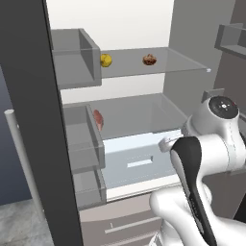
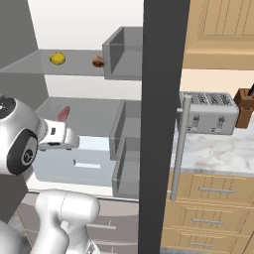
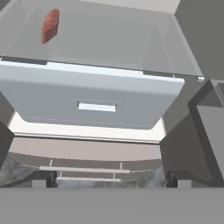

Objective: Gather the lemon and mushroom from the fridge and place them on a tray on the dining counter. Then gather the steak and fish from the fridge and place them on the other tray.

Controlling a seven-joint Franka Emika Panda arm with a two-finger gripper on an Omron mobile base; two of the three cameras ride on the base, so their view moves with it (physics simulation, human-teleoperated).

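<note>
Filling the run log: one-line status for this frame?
fridge: open | lemon, mushroom: top shelf | steak: middle shelf | claw: open, empty, facing drawer

Fridge point(image 1: 192, 43) interior, doors open. Upper glass shelf point(image 1: 168, 65): lemon point(image 1: 105, 60) near the left end, mushroom point(image 1: 149, 59) just right of it near the middle, the two apart. Lower glass shelf point(image 1: 144, 113): one red steak point(image 1: 98, 119) standing on edge near the left end, toward the back. Below that shelf's front edge, a pale crisper drawer point(image 1: 139, 161).
</note>
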